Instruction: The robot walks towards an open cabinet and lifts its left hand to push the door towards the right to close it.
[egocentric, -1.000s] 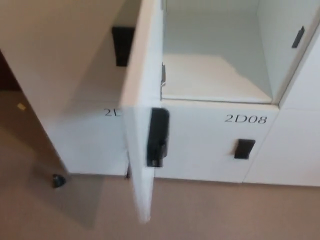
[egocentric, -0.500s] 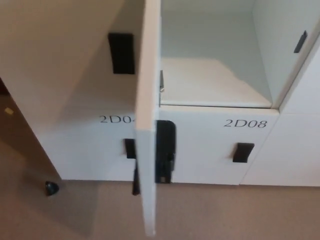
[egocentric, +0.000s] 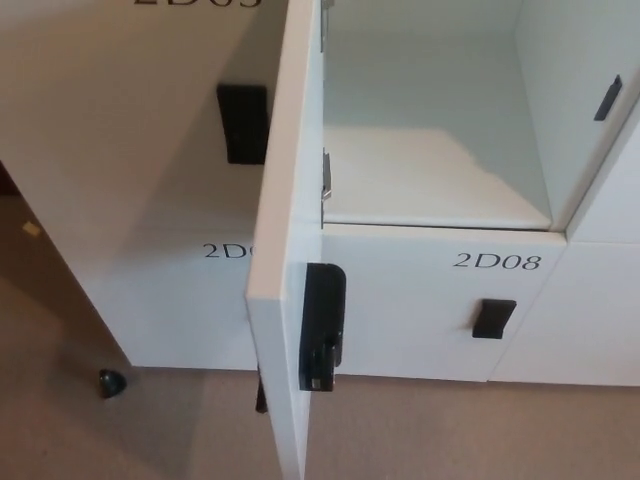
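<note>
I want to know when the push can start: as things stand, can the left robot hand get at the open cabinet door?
Probably yes, but not yet. The open door stands edge-on, with nothing in front of its left face. The left robot hand is not in view, so it has yet to be lifted.

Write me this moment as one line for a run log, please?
cabinet door: open, edge toward camera | compartment: empty | left hand: not in view | right hand: not in view | push: not begun

The open cabinet door (egocentric: 285, 200) and the locker fronts (egocentric: 420, 300) look like smooth white laminate with a soft matt sheen. The latch (egocentric: 323, 325) and handles (egocentric: 493, 318) seem black matt plastic. A small hinge (egocentric: 326, 175) looks metallic. The floor (egocentric: 450, 430) is beige, probably short-pile carpet.
</note>
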